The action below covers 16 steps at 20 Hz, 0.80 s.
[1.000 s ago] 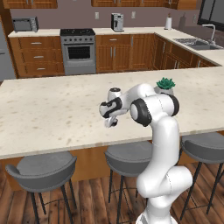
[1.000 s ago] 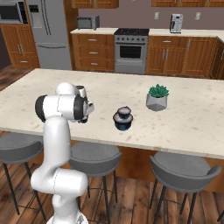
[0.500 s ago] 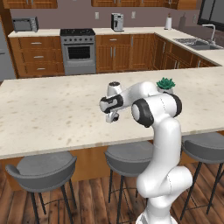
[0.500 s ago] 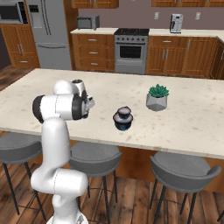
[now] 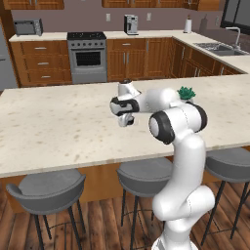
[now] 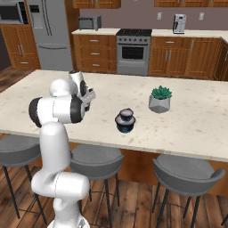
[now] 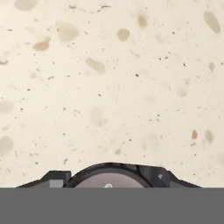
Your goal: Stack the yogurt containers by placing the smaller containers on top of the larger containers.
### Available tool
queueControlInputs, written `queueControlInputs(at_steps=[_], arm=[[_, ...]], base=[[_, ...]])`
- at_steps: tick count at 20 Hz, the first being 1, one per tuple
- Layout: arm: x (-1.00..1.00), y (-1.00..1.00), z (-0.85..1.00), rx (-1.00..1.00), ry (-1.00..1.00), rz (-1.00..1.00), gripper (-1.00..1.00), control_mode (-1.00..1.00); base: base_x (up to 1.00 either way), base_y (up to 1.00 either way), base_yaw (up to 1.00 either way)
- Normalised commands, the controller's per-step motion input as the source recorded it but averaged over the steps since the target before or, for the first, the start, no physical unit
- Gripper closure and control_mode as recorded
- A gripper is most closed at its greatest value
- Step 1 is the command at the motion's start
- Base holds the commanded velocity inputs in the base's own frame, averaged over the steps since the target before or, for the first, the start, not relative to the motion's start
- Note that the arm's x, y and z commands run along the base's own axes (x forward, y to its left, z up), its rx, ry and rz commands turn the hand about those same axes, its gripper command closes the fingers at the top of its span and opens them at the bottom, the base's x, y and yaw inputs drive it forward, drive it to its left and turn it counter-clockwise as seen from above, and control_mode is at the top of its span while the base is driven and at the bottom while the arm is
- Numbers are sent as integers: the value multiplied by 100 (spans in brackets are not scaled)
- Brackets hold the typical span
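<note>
Gripper [image 5: 128,120] hangs above the speckled beige tabletop [image 5: 58,127], toward the robot's side of the island. In the hand view a round dark cup with a pale grey top [image 7: 109,178] sits between the two dark fingers [image 7: 54,178], tips flanking it left and right, so the fingers are clamped on that yogurt container, lifted off the surface; only bare tabletop lies beyond it. In the right base view the gripper [image 6: 87,99] is near the arm's elbow, pointing down toward the tabletop; the held cup is too small to make out there.

Off to the robot's right, well apart from the gripper, a stack of two dark cups [image 6: 125,121] stands upright on the tabletop: widest cup with bluish lower edge at the bottom, a smaller dark cup with pale top on it. A green potted plant [image 6: 159,99] in a grey pot stands near the stack, further back and to the right. Plant [image 5: 185,93] also peeks out behind the arm in the left base view.
</note>
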Motion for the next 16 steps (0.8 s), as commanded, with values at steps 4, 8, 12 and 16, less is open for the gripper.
queueControlInputs(at_steps=[4, 8, 12, 16], arm=[[-15, -39, 53, 0, -3, 0, 100, -100], [-26, -42, 49, 0, -5, 0, 100, -100], [-26, -26, 33, 0, -7, 0, 100, -100], [-28, -6, 28, 0, -14, 0, 100, -100]], base=[[0, 0, 0], [0, 0, 0], [0, 0, 0], [0, 0, 0]])
